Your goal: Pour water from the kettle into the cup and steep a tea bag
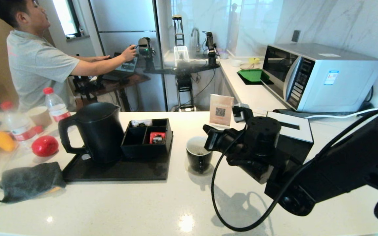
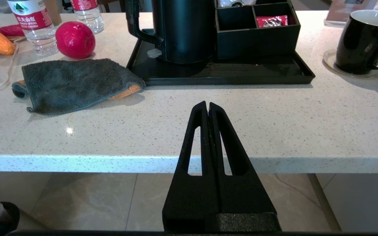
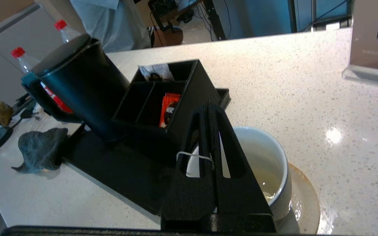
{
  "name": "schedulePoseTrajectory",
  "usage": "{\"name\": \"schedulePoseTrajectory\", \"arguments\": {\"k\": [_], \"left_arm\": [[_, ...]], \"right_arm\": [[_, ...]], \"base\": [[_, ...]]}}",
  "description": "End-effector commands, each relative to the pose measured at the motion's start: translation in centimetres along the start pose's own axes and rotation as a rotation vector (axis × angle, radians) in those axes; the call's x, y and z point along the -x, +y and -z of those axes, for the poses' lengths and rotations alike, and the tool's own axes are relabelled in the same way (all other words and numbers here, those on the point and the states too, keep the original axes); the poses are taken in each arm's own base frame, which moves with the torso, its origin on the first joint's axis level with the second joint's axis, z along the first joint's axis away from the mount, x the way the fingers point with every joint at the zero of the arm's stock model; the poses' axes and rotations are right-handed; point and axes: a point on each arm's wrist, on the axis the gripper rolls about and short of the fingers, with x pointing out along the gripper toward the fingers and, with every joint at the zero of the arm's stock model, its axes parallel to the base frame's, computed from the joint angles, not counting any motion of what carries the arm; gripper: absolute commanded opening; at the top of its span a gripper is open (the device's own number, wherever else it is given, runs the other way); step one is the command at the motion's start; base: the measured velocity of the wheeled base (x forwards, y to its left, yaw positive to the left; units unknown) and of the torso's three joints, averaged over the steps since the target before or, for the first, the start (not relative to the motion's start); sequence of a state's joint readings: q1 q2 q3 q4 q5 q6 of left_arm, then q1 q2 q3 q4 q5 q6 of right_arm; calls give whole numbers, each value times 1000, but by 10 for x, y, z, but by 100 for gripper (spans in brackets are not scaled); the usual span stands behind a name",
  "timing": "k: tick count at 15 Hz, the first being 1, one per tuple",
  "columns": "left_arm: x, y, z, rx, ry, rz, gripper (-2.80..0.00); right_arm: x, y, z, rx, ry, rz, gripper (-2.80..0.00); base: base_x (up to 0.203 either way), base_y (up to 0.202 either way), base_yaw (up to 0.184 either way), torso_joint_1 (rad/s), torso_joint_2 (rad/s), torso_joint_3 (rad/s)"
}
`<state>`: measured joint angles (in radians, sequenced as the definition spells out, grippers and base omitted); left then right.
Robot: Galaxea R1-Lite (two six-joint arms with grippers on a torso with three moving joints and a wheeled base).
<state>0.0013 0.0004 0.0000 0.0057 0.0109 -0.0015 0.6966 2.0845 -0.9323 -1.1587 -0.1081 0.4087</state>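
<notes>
The black cup with its white inside stands on a coaster right of the tray and holds pale water. My right gripper hangs over the cup's rim, shut on the tea bag's thin white string, which crosses one finger. The pouch itself is hidden behind the fingers. The matte black kettle stands upright on the black tray, left of the cup. My left gripper is shut and empty, low in front of the counter's near edge, and does not show in the head view.
A black organiser with a red packet shares the tray. A grey cloth, a red ball, bottles and a QR sign stand around. A microwave and a person are behind.
</notes>
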Motion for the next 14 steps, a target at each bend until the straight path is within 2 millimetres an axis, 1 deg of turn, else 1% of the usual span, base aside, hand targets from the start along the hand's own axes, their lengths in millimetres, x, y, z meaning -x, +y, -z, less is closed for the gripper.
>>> {"name": "schedulePoseTrajectory", "arguments": {"k": [1,3,5,8,10,11,12,14], "left_arm": [[0,0,0,0,0,0,-280],[0,0,0,0,0,0,-280],[0,0,0,0,0,0,-280],[0,0,0,0,0,0,-280],[0,0,0,0,0,0,-280],[0,0,0,0,0,0,-280],[0,0,0,0,0,0,-280],[0,0,0,0,0,0,-280]], "right_arm": [[-1,1,5,-2,10,-4,-280],[-4,6,1,-6,-11,-22,-280],[-11,14,-14,-13,-67,-46,-280],[-25,29,-51,-48,-195,-95,-280],[-26,36,-73,-63,-223,-103,-280],[-24,38,-79,-68,-231,-106,-280],[-22,38,-81,-69,-232,-107,-280],[-17,37,-79,-67,-219,-99,-280]], "base": [[0,0,0,0,0,0],[0,0,0,0,0,0],[0,0,0,0,0,0],[0,0,0,0,0,0],[0,0,0,0,0,0],[0,0,0,0,0,0],[0,0,0,0,0,0],[0,0,0,0,0,0]]}}
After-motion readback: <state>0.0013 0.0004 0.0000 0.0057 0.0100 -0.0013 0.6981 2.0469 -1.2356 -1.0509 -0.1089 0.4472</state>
